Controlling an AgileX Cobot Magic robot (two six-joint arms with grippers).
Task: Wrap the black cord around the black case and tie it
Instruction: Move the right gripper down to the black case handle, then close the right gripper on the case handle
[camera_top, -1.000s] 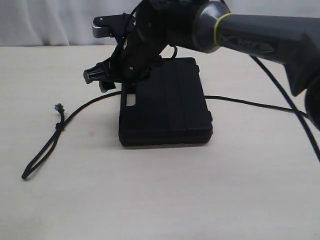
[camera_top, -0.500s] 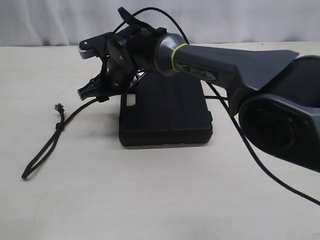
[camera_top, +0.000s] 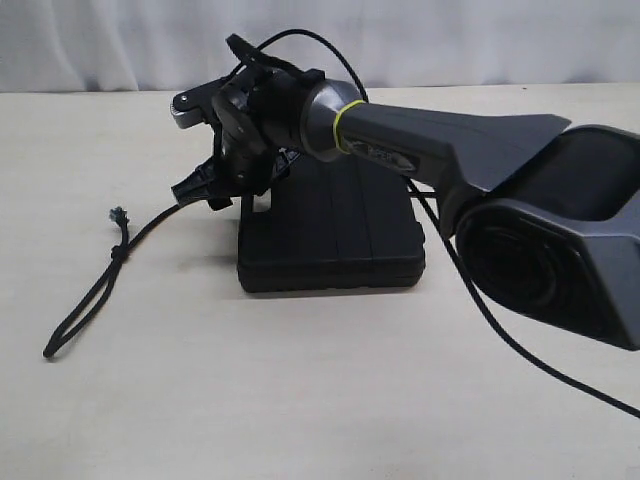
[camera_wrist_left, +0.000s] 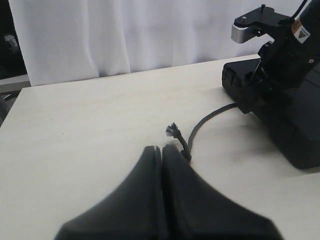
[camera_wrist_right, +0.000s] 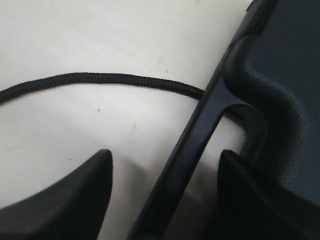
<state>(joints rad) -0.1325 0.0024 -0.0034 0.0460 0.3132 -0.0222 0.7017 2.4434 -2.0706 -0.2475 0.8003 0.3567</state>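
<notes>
Cord (camera_top: 150, 225) nearest: loop at 8 o'clock of case (camera_top: 340, 225), running 8-to-2 toward its handle end. Right gripper (camera_top: 200, 193) open, straddling the handle bar, nearer arm. Left gripper (camera_wrist_left: 161, 152) shut, nothing visibly held, well away from the frayed tip.

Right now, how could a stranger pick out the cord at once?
Find the black case on the table. A thin line leaves its left side in the exterior view: the cord. Only it has a knot, a loop and a frayed tip.

A pale beige table (camera_top: 300, 400) fills most of the exterior view. A white pleated curtain (camera_top: 100, 45) hangs along its 12 o'clock edge.
</notes>
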